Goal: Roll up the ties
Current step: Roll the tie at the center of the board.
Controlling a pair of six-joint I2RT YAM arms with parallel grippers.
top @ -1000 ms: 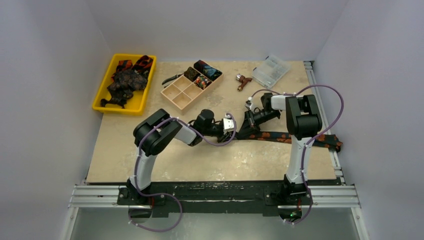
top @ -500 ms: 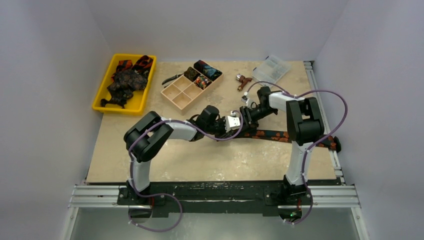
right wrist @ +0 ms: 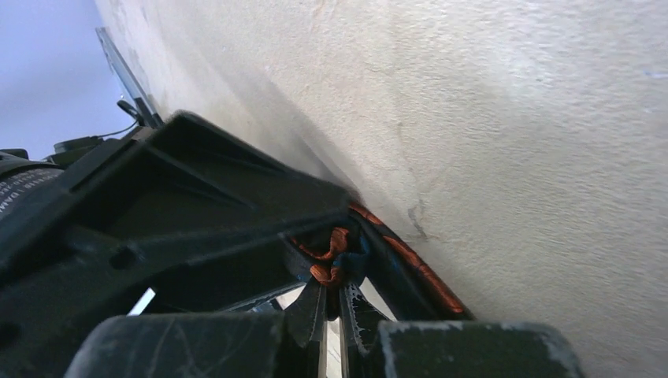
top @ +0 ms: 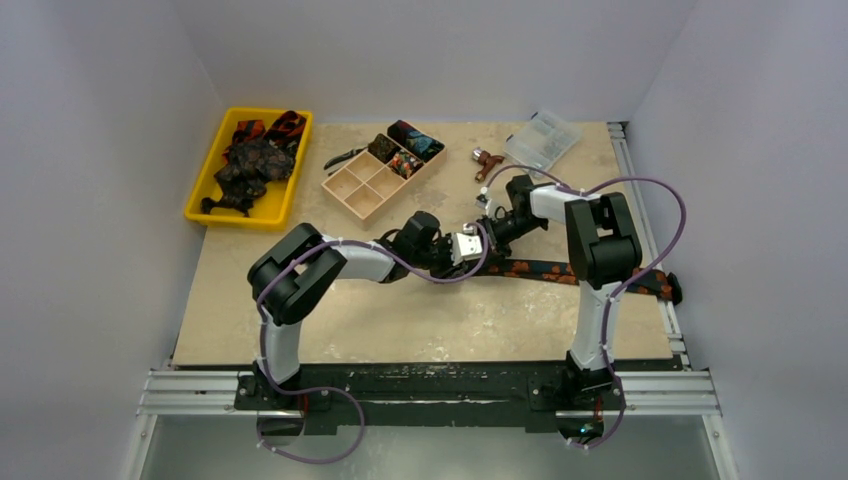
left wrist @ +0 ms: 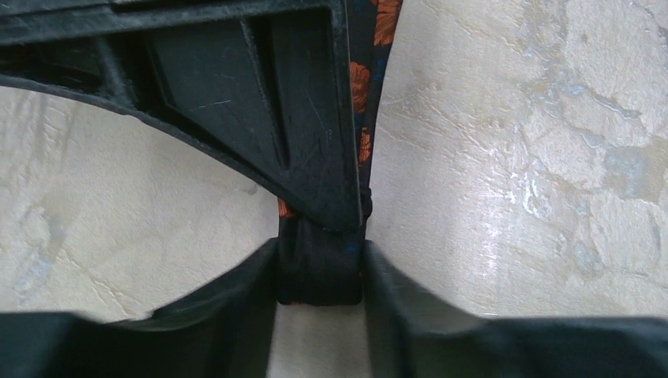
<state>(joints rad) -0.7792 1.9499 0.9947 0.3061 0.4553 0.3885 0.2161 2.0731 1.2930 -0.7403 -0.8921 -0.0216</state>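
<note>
A black tie (top: 540, 270) with orange blotches lies flat across the bench (top: 400, 310), running from the middle out to the right edge. Its folded near end is clamped between the fingers of the left gripper (left wrist: 319, 268). The right gripper (right wrist: 332, 303) meets it there, its fingers pressed together with a bunch of the same fabric pinched at their tips. More ties (top: 255, 160) are heaped in a yellow tray (top: 200, 190) at the far left corner, well apart from both arms.
</note>
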